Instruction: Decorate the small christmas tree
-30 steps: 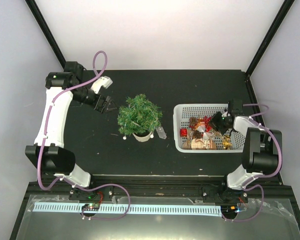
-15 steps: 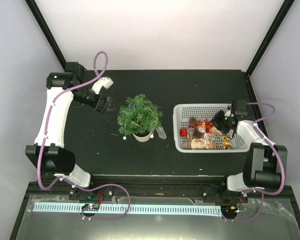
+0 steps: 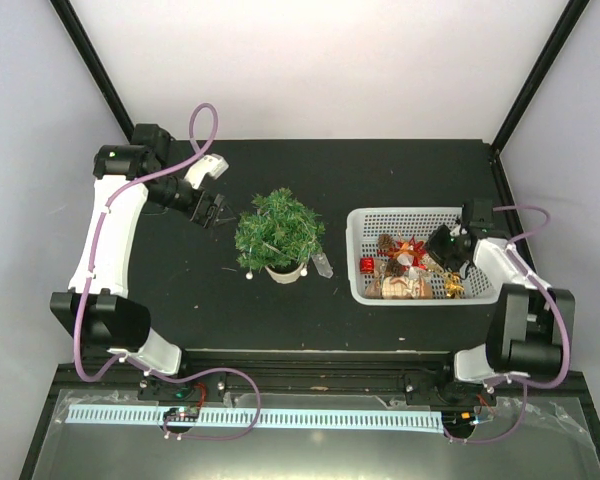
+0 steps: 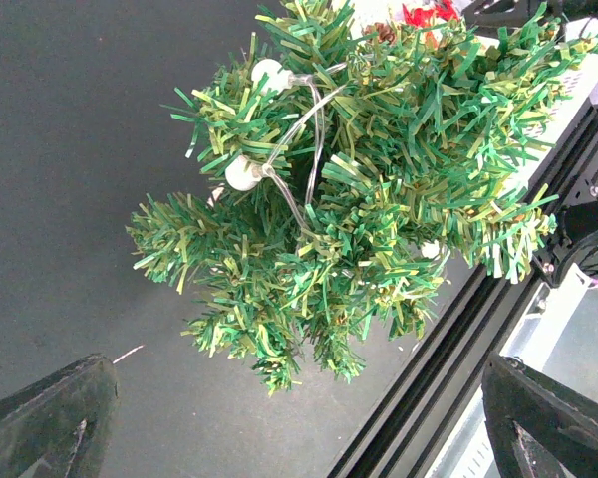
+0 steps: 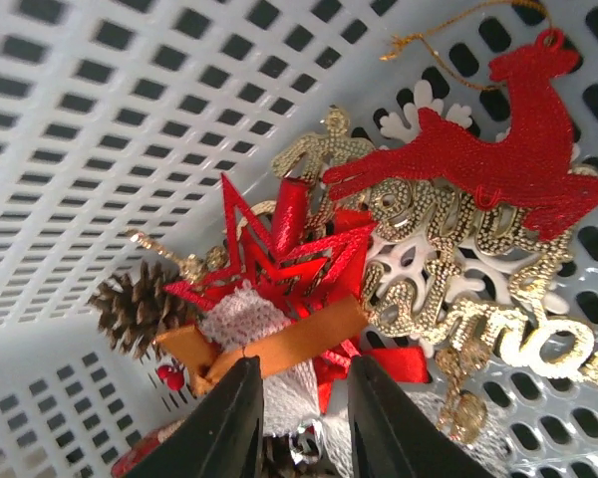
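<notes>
The small christmas tree (image 3: 278, 232), bushy green on a whitish round base (image 3: 285, 271), stands mid-table. It fills the left wrist view (image 4: 379, 189), with a clear string of white bulbs (image 4: 244, 172) draped on it. My left gripper (image 3: 212, 210) is open and empty, just left of the tree and apart from it. My right gripper (image 3: 440, 246) is down in the white basket (image 3: 400, 213). In the right wrist view its jaws (image 5: 301, 403) stand narrowly apart, astride a white mesh bow with an orange ribbon (image 5: 279, 344), below a red star (image 5: 289, 264).
The basket also holds a red reindeer (image 5: 508, 149), gold lettering (image 5: 458, 274), a white snowflake, a pine cone (image 5: 135, 309) and a red bauble (image 3: 367, 265). A clear plastic piece (image 3: 322, 265) lies right of the tree base. The table's metal front rail (image 4: 458, 339) runs well in front of the tree.
My right arm has raised its gripper a little within the basket among the ornaments. My left arm has hardly moved. The tree stands as before.
</notes>
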Available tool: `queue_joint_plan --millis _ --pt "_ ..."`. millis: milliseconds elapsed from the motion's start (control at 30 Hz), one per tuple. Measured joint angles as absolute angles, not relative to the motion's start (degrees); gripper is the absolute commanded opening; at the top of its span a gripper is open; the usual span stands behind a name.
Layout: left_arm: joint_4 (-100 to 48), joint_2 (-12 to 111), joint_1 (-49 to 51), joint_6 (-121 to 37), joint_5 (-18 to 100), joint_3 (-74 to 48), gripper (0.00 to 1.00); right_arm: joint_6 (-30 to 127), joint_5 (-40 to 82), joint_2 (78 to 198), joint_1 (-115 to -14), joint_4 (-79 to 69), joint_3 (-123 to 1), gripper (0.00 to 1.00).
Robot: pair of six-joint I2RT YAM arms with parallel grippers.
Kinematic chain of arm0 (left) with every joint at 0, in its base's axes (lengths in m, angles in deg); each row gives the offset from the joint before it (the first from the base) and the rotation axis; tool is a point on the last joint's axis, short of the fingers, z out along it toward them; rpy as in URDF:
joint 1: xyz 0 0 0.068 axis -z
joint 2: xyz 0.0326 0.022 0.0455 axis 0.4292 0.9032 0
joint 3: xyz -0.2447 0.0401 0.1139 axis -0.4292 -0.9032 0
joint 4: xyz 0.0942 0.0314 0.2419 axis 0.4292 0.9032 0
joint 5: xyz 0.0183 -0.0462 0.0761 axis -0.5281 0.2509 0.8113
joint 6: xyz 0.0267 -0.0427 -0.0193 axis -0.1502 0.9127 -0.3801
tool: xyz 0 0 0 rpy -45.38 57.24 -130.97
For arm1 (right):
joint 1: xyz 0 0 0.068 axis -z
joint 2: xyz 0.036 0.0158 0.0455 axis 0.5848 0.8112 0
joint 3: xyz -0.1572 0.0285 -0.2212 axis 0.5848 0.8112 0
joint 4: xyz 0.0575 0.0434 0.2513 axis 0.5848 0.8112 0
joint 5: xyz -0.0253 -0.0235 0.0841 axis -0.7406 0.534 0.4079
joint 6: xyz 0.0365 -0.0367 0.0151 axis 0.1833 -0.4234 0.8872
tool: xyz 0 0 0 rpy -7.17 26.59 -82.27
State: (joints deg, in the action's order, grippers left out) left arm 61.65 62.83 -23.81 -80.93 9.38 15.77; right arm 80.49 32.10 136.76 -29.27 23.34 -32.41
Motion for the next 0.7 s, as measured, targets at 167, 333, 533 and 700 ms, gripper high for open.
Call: queue_joint_plan --millis 167,333,533,700 --pt "61.6 62.6 -23.5 -81.0 9.4 15.8 0.99 80.9 32.2 145.0 -29.3 24.7 -37.3 0.29" --pt "61.5 61.0 -23.5 -80.9 9.6 14.4 0.99 81.1 31.9 150.3 -29.3 25.9 -43.8 0.27" --pt "61.4 59.7 -23.5 -80.9 10.2 12.7 0.99 81.2 31.6 154.3 -29.3 27.4 -48.7 0.26" --pt "61.4 59.2 -23.5 -80.9 10.5 12.7 0.99 81.2 30.5 156.2 -29.3 28.8 -49.1 0.26"
